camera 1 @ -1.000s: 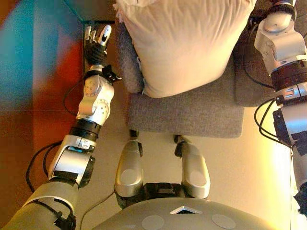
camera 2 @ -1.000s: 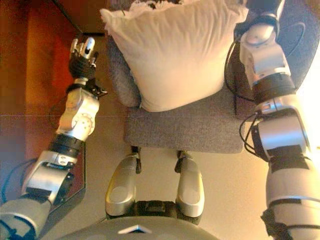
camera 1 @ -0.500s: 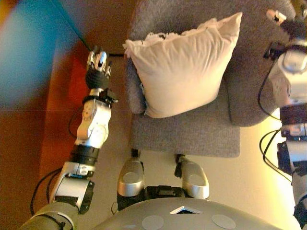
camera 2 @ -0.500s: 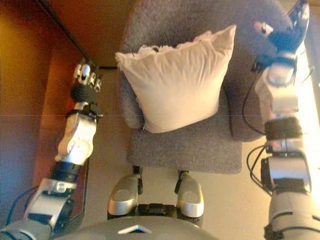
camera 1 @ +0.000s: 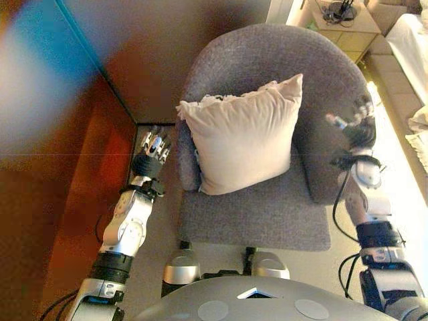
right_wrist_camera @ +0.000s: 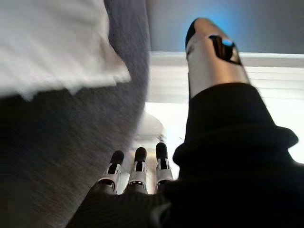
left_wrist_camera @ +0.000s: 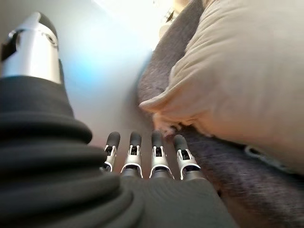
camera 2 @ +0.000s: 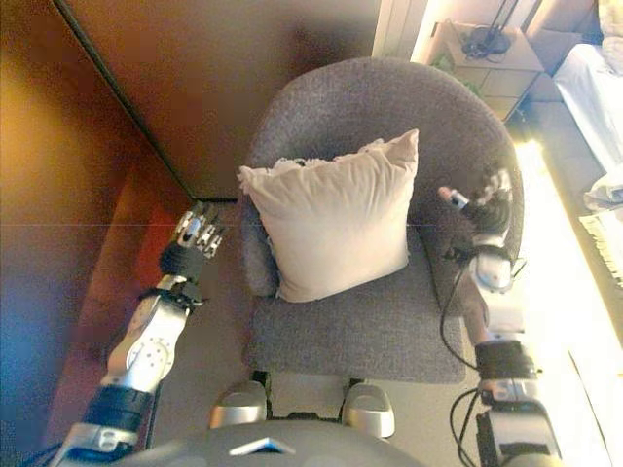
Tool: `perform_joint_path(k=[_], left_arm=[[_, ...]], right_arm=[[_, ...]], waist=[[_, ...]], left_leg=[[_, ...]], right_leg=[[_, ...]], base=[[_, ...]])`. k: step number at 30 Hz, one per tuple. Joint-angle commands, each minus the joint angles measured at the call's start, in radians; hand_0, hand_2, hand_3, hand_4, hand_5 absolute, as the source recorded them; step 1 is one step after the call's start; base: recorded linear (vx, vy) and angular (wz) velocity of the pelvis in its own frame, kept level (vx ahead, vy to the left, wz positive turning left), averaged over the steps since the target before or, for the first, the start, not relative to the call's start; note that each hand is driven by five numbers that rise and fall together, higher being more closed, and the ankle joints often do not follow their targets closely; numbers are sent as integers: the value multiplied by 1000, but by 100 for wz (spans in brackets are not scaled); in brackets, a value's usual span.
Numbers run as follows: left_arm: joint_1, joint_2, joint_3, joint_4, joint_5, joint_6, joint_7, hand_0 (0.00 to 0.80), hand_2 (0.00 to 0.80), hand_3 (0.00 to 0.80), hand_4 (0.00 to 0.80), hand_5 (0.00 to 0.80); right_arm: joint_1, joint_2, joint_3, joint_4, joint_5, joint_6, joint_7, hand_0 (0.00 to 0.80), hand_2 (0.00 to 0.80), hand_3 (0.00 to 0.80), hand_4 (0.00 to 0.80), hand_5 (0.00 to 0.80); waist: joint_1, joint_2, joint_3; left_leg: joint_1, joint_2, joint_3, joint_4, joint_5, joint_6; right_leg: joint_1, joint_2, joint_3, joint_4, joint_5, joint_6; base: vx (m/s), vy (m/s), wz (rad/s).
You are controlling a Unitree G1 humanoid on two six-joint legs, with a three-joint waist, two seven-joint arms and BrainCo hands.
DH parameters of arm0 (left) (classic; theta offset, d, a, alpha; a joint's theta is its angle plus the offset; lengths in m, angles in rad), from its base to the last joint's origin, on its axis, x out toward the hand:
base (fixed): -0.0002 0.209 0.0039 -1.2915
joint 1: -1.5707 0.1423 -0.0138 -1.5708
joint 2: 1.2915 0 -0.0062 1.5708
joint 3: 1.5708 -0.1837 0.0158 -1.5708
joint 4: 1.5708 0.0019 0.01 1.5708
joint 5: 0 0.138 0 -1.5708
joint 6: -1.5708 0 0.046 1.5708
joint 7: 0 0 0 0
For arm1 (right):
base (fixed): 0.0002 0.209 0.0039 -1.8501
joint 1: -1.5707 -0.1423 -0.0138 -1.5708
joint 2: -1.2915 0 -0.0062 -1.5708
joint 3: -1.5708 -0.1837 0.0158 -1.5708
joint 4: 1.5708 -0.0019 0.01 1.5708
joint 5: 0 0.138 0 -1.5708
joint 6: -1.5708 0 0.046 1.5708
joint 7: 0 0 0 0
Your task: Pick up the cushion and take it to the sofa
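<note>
A cream cushion (camera 1: 244,140) leans upright against the back of a grey armchair (camera 1: 267,214). My left hand (camera 1: 152,148) is open beside the chair's left arm, level with the cushion's left side, apart from it. Its wrist view shows straight fingers (left_wrist_camera: 159,159) and the cushion (left_wrist_camera: 237,76) close by. My right hand (camera 1: 354,127) is open over the chair's right arm, to the right of the cushion, not touching it. Its wrist view shows straight fingers (right_wrist_camera: 137,171) and a cushion corner (right_wrist_camera: 61,57).
A dark brown wall or cabinet (camera 1: 160,60) stands left and behind the chair. A small wooden side table (camera 1: 338,23) with cables is at the back right. A pale sofa or bed edge (camera 1: 411,53) lies at the far right.
The camera has pulled back and up, so the whole chair shows now. Both hands have come in closer to the chair's sides, level with the cushion.
</note>
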Motion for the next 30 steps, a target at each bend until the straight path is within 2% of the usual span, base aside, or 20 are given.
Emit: perform_joint_path(k=[1,6,9,15,17,21,26,27,30], left_arm=[[30,-6,12,-68,24,-65,-82,0,0,0,0,0],[76,-29,18,-26,21,-70,-94,0,0,0,0,0],[99,-35,0,-5,74,-109,-97,0,0,0,0,0],[163,-58,-1,-29,-43,-101,-263,0,0,0,0,0],[162,-55,-23,-28,-69,-124,-299,0,0,0,0,0],[138,-39,-29,-35,-84,-121,-322,0,0,0,0,0],[115,-30,-35,-29,-81,-121,-265,0,0,0,0,0],[119,-34,-30,-33,-81,-116,-247,0,0,0,0,0],[130,-41,-33,-30,-70,-106,-238,0,0,0,0,0]], right_arm=[[23,35,-3,-105,128,-99,143,0,0,0,0,0],[121,145,69,-125,268,-119,316,0,0,0,0,0],[172,196,146,-95,426,-34,465,0,0,0,0,0],[249,247,193,-35,585,-8,592,0,0,0,0,0],[253,245,216,-25,599,43,641,0,0,0,0,0],[229,215,247,-10,537,6,632,0,0,0,0,0],[204,194,248,30,362,-65,437,0,0,0,0,0],[213,189,248,26,377,-40,433,0,0,0,0,0],[232,193,254,20,400,-31,448,0,0,0,0,0]], waist=[[-9,-6,-71],[-23,5,-86],[-24,11,-89],[-20,19,-93],[-24,22,-88],[-22,22,-86],[-23,21,-93],[-26,19,-94],[-29,16,-90]], left_leg=[[-7,16,46,74,-96,17],[6,8,52,38,-83,19],[3,1,51,31,-76,19],[4,-9,56,27,-78,27],[3,-8,63,27,-76,26],[-3,-13,61,30,-77,26],[1,-13,60,19,-73,25],[1,-13,60,16,-72,26],[-1,-13,61,10,-69,27]], right_leg=[[-8,-22,-7,6,-60,62],[-14,-14,-1,6,-61,61],[-14,-13,-3,8,-64,58],[-12,-17,-7,11,-68,57],[-15,-17,-4,12,-67,56],[-19,-16,-1,10,-67,55],[-18,-12,5,4,-65,55],[-21,-10,10,3,-66,53],[-26,-6,18,1,-64,52]], base=[[-71,50,1],[-73,64,0],[-79,71,0],[-37,41,1],[-46,27,0],[-30,8,-1],[-3,1,-2],[-17,1,-6],[-31,-10,-10]])
